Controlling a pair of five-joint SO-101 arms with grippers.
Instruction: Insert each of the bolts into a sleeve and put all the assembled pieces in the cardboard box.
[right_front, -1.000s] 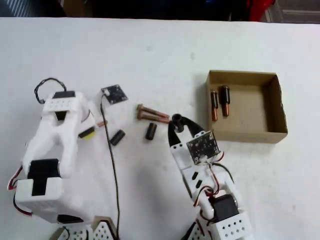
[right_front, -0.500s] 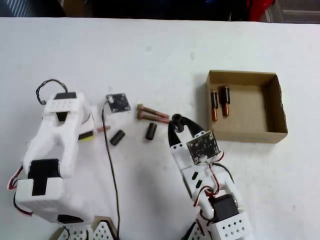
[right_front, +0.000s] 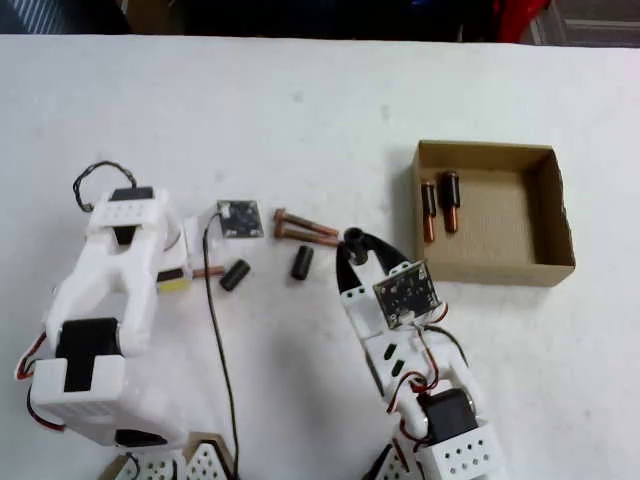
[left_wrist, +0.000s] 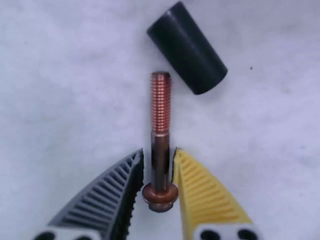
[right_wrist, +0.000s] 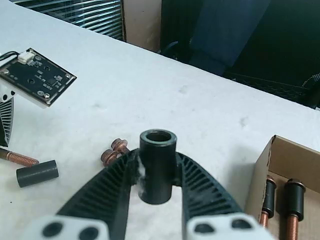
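**Left arm brings its bolt up to a sleeve lying on the worktop (right_front: 300, 100).**

Over the last second the left gripper (left_wrist: 157, 155), now open around a copper bolt (left_wrist: 160, 115) just above its head, has slid mostly toward the front. The threaded tip now sits just beside the lying sleeve (left_wrist: 186, 47), off its bore, and I judge backing off comes next. A second loose sleeve (right_front: 302, 262) and two spare bolts (right_front: 305, 228) lie mid-worktop, unmoved. The right gripper (right_wrist: 157, 159) stays clamped on an upright sleeve (right_wrist: 158, 145). Two assembled pieces (right_front: 428, 212) rest in the cardboard box (right_front: 560, 210) toward the right edge. No writing is legible.
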